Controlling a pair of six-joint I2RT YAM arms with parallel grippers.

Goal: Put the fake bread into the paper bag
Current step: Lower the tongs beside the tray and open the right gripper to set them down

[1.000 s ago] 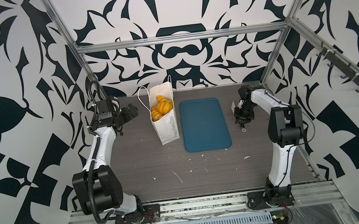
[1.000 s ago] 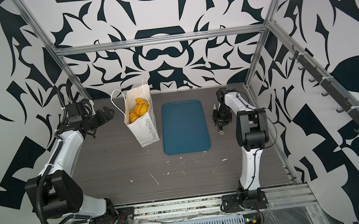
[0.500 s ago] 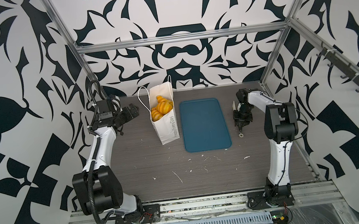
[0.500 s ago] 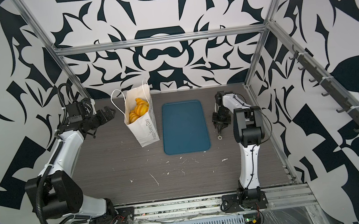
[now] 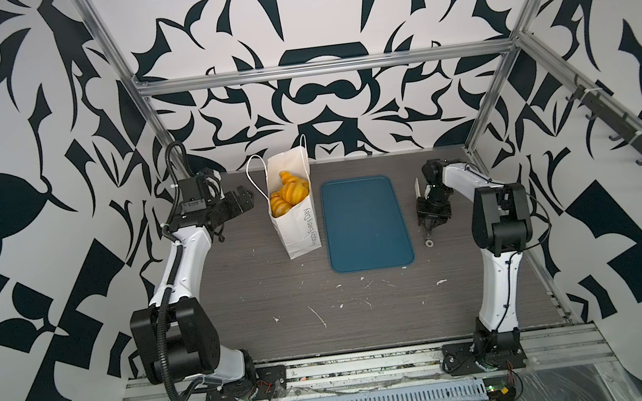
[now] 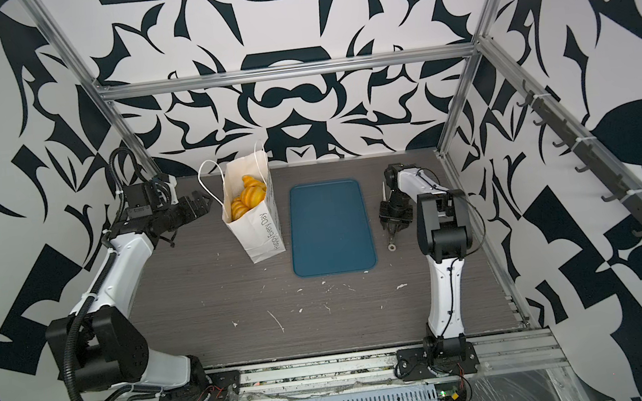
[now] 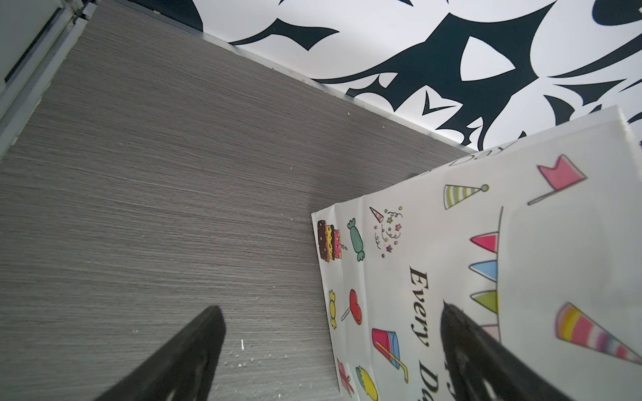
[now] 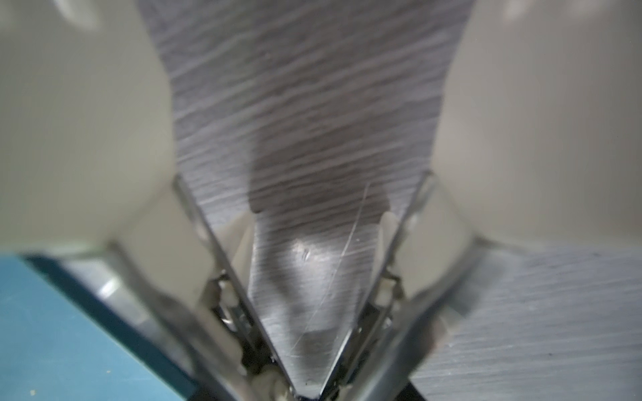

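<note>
I see the grey counter point(image 5: 324, 312) reaching from wall to wall. The blue tray point(image 5: 365, 223) lies flat toward the back edge, about the middle. Just left of it the paper bag point(image 5: 300, 228) stands with its mouth open, and the fake bread point(image 5: 288, 195) is piled inside, up near the rim. My left tool point(image 5: 248, 200) hovers near the back left corner, beside the bag, fingers spread wide on nothing. My right tool point(image 5: 433, 221) points down beside the tray's right side; it is about half open.

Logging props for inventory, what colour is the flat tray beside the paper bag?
The tray is plain dark teal-blue, clearest in a top view.
</note>
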